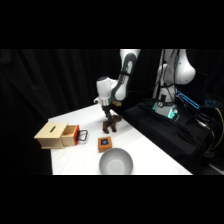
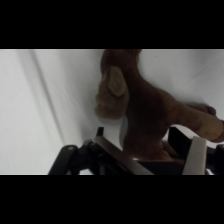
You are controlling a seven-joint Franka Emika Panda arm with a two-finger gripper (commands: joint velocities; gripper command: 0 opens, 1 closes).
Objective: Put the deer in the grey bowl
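Note:
The small dark brown deer [image 1: 111,125] is at the middle of the white table [image 1: 150,155], directly under my gripper [image 1: 108,118]. In the wrist view the deer [image 2: 145,110] fills the centre, its body sitting between the two fingers [image 2: 196,156] of my gripper [image 2: 150,152], which is still open around it. I cannot tell whether its legs touch the table. The light grey bowl [image 1: 116,162] stands at the table's near edge, below and slightly right of the deer, with nothing inside it.
An orange-brown cube with a dark blue top [image 1: 104,144] lies between the deer and the bowl. A tan wooden box [image 1: 54,135] with an orange part [image 1: 70,136] and a small black object [image 1: 82,135] sits at the left. Dark equipment [image 1: 165,125] borders the table's right side.

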